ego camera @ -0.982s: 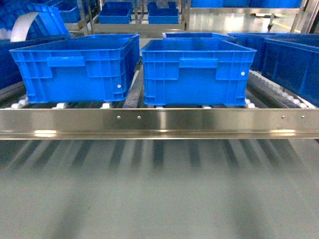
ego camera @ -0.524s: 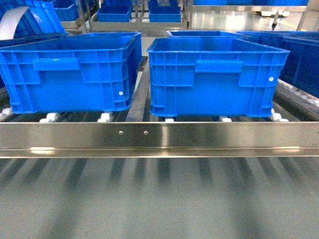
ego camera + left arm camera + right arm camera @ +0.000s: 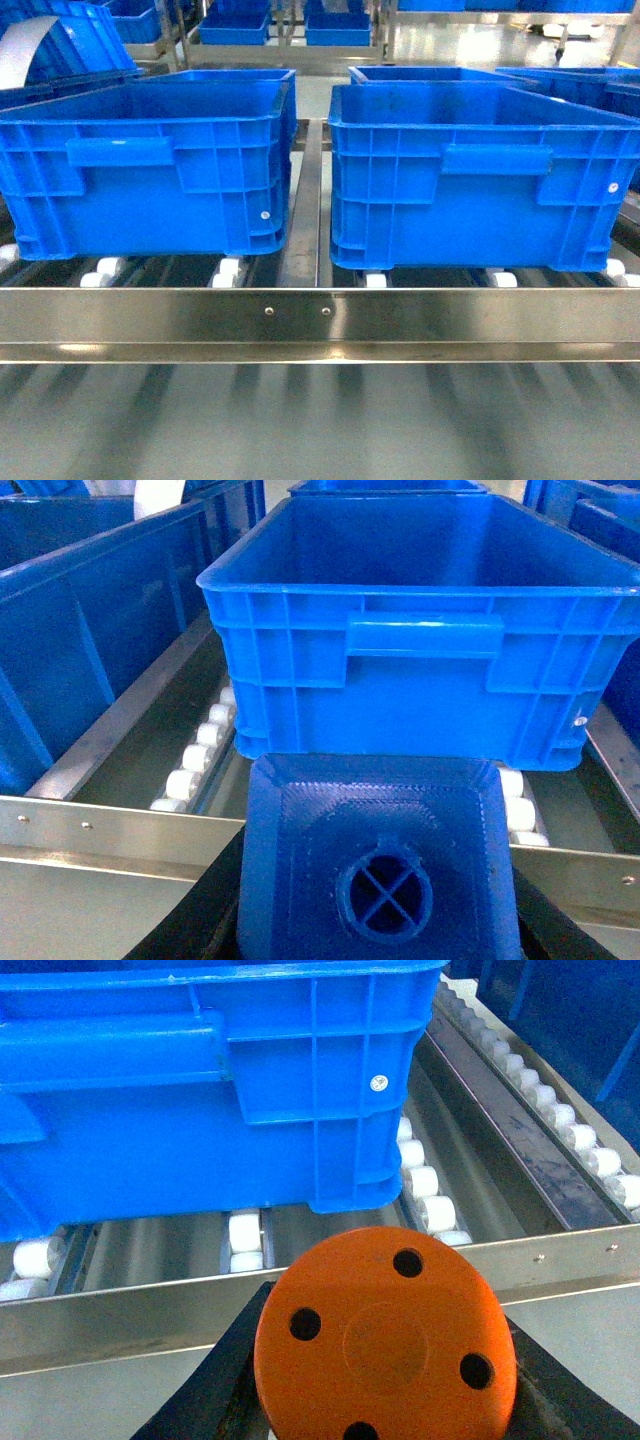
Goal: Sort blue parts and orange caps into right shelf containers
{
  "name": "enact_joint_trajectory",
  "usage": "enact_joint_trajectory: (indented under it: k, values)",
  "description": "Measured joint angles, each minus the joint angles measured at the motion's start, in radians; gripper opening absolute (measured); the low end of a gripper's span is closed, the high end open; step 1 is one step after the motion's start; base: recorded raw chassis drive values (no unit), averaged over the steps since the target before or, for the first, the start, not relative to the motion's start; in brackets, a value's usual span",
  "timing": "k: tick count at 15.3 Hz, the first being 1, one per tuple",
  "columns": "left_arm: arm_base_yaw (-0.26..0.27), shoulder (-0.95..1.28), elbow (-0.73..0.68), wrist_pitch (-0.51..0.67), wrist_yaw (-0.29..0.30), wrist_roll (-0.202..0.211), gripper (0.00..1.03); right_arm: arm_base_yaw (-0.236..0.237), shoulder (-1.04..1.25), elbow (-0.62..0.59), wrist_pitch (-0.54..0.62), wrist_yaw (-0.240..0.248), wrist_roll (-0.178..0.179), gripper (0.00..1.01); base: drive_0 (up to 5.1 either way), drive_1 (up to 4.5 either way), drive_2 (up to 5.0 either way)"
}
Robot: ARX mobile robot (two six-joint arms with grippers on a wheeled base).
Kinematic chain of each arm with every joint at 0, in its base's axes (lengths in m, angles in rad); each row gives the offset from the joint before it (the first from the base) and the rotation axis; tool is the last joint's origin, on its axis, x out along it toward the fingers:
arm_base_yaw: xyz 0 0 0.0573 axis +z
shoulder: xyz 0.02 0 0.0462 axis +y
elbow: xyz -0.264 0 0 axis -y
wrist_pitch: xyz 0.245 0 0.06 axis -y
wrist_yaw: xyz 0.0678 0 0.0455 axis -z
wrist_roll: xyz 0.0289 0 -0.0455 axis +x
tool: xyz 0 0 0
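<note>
My left fingers [image 3: 375, 935] are clamped on a blue part [image 3: 378, 865], seen end-on in the left wrist view: a bright blue, roughly square face with a fine stippled texture and a raised rim, and a round knob low on it with a cross moulded inside. Dark finger edges show at both lower corners beside it. The part sits just in front of the shelf rail [image 3: 110, 832], facing the near wall of a crate [image 3: 420, 670].

My right fingers [image 3: 385, 1400] are clamped on an orange cap [image 3: 385, 1345]. I see its flat round top, plain orange with a faint central disc and four small dark holes spaced around it; its side is hidden. Black fingers show on either side below it. It hangs in front of the rail [image 3: 560, 1260], near the corner of the right crate [image 3: 250, 1070].

In the head view two big ribbed blue crates stand side by side on the shelf [image 3: 320, 320], left crate [image 3: 150, 170] and right crate [image 3: 480, 175], resting on white rollers [image 3: 228, 270] with a steel strip between them. My arms are out of that view.
</note>
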Motion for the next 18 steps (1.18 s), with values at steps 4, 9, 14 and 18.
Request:
enact_joint_trajectory:
  k: [4, 9, 14, 18]
  values:
    - [0.0, 0.0, 0.0, 0.0, 0.0, 0.0, 0.44, 0.0, 0.0, 0.0, 0.0, 0.0, 0.0, 0.43, 0.0, 0.0, 0.0]
    - [0.0, 0.0, 0.0, 0.0, 0.0, 0.0, 0.44, 0.0, 0.0, 0.0, 0.0, 0.0, 0.0, 0.43, 0.0, 0.0, 0.0]
    - [0.0, 0.0, 0.0, 0.0, 0.0, 0.0, 0.44, 0.0, 0.0, 0.0, 0.0, 0.0, 0.0, 0.43, 0.0, 0.87, -0.9]
    - [0.0, -0.004, 0.0, 0.0, 0.0, 0.0, 0.44, 0.0, -0.002, 0.0, -0.003, 0.001, 0.0, 0.43, 0.0, 4.34, -4.3]
